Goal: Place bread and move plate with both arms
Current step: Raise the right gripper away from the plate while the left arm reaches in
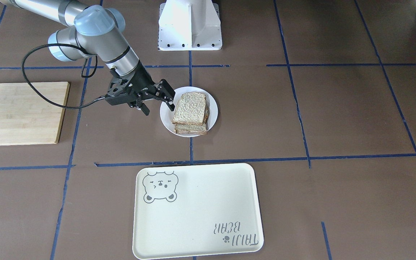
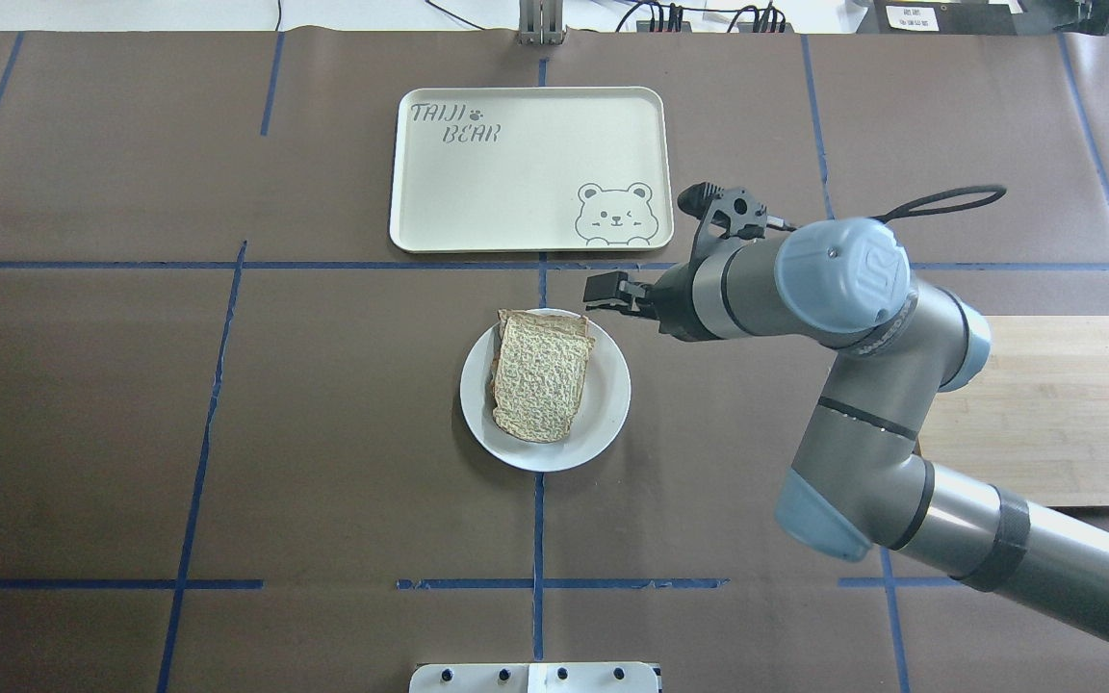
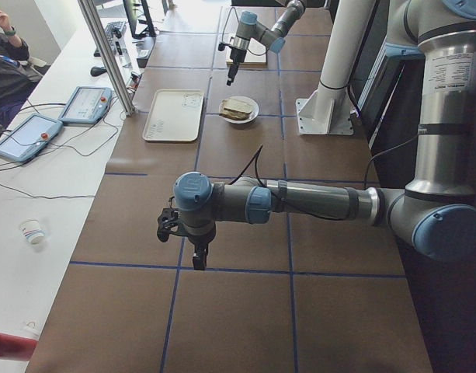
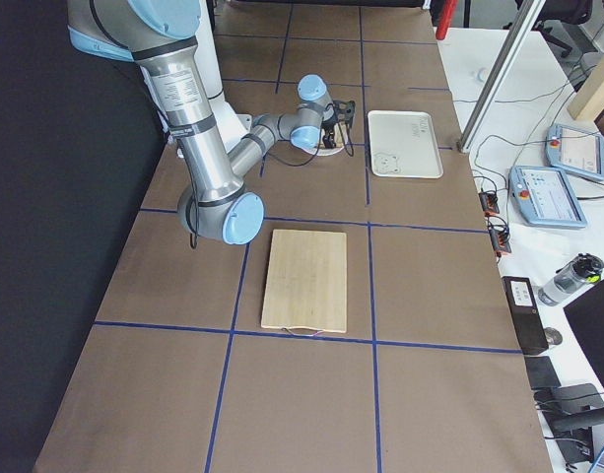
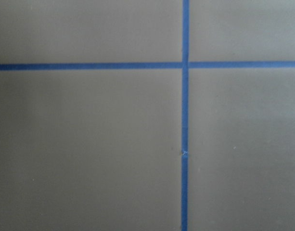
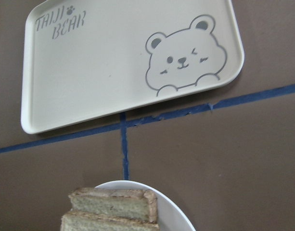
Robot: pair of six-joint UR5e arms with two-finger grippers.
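Right hand [image 1: 156, 105]: open, empty, tilted down at the plate [image 1: 213, 108]. One finger over the rim, the other outside it above the bare surface [image 1: 338, 115]. No contact discernible.

Left hand [image 3: 197, 255]: open. Hanging above bare surface crossed by tape lines [image 5: 185, 120], well apart from everything else.

Governing relation:
- Plate just beside the right hand, toward the robot's left, with the rim at the fingertips.
- Bread [image 1: 190, 107] stacked on the plate and covering most of it.
- Long axis of the bread running from the robot's side toward the tray [image 1: 200, 209], roughly crosswise to the right hand's line of reach.
- Tray beyond the plate, on the side away from the base [image 1: 190, 25], apart from it.
- Right arm by far the nearer. Left arm probably in need of a long traverse to the opposite rim.

Judged status: bread placement apparently complete, plate move not yet begun. Probable destination the tray, though not certain from the task wording.

Count:
- Arms: two.
- Plate: one.
- Tray: one, nothing on it.
- Board [image 1: 16, 112]: one, bare, well to the robot's right.
- Bread: at least two slices showing in the right wrist view, possibly a third in the front view. Exact number not determinable.
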